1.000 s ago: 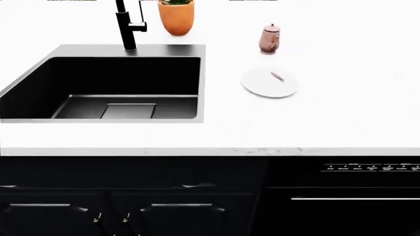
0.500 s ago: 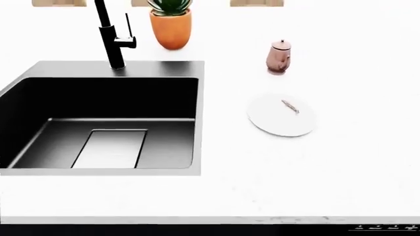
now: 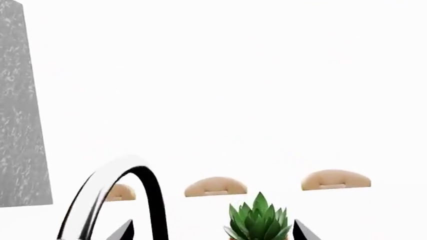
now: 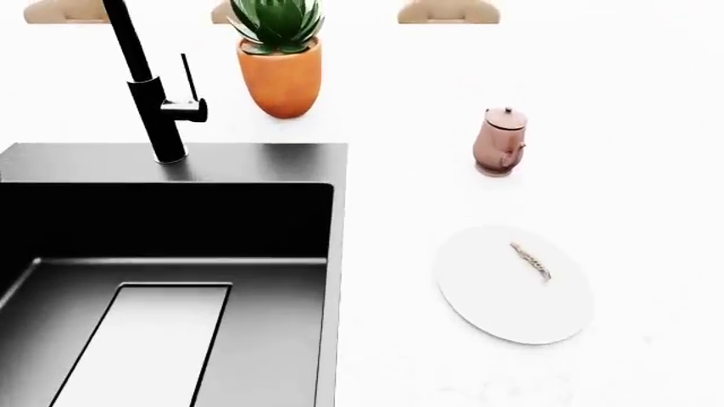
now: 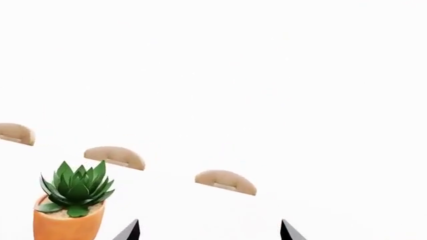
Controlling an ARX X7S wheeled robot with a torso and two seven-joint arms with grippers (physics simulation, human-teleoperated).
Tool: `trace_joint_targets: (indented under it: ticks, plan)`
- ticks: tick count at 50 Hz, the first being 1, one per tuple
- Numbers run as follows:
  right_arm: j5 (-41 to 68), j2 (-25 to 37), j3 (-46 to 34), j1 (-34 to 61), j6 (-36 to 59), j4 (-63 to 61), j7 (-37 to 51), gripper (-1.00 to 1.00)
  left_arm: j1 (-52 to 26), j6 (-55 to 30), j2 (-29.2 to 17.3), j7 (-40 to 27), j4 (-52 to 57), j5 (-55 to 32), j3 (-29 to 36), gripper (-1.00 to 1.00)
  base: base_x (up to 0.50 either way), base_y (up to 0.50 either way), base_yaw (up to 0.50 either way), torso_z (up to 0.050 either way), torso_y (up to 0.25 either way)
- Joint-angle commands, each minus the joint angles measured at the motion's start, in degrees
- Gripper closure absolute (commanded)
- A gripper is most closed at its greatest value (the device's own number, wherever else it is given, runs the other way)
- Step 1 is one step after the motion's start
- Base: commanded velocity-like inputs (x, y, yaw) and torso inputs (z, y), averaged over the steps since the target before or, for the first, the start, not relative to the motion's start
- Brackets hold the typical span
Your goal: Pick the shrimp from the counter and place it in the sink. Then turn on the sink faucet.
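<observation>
The shrimp (image 4: 530, 260), a thin tan sliver, lies on a round white plate (image 4: 498, 314) on the white counter (image 4: 396, 195). To the plate's left is the black sink (image 4: 169, 229), and the sink faucet (image 4: 153, 93) stands on its far rim. Neither arm shows in the head view. In the left wrist view, my left gripper (image 3: 212, 234) is open, and the faucet's curved neck (image 3: 150, 190) rises beyond it. My right gripper (image 5: 210, 234) is open too, and only its dark fingertips (image 5: 130, 231) show. Neither gripper has anything between its fingers.
An orange pot with a green succulent (image 4: 281, 76) stands behind the sink's right corner. A small copper-pink kettle (image 4: 499, 142) sits behind the plate. Tan rounded shapes (image 4: 447, 10) line the far edge. A grey speckled panel (image 3: 20, 115) shows in the left wrist view.
The head view has moved forward over the counter. Sink, plate, pot and kettle now look larger and lower in the frame, and the cabinet fronts have dropped out of view.
</observation>
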Motion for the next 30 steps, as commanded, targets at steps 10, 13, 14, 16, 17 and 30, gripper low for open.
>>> trace_joint_targets:
  ticks: [10,13,14,16,17,30]
  plan:
    - [1.10,0.58,-0.81,0.51,-0.17,0.20,0.27,-1.00,-0.25,0.63,-0.41,0.10,-0.16,-0.22,0.81,-1.00,0.50,-0.03,0.00,0.000,0.001]
    - [2.21,0.69,-0.52,-0.01,-0.02,-0.14,0.95,-1.00,0.25,0.86,-0.62,0.05,0.07,-0.29,0.81,-1.00,0.33,-0.02,0.00,0.000,0.000]
    - [3.99,0.56,0.59,-0.15,0.07,1.10,3.01,-1.00,0.36,0.96,-0.69,0.04,0.04,-0.29,0.77,-1.00,0.00,0.00,0.00,0.000,0.000]
    - [8.23,1.06,0.39,1.01,3.04,1.76,3.61,-1.00,0.82,1.27,-0.94,0.48,-0.01,0.27,1.13,-1.00,0.00,0.00,0.00,0.000,0.000]
    - [12.51,1.59,0.51,0.97,4.49,3.41,7.10,-1.00,0.87,1.41,-0.94,0.64,-0.15,0.50,1.29,-1.00,0.00,0.00,0.00,0.000,0.000]
    - [63.00,9.80,-21.71,0.95,4.26,8.48,24.50,-1.00,2.26,2.74,-1.17,1.49,-0.16,1.38,2.08,-1.00,0.00,0.00,0.00,0.000,0.000]
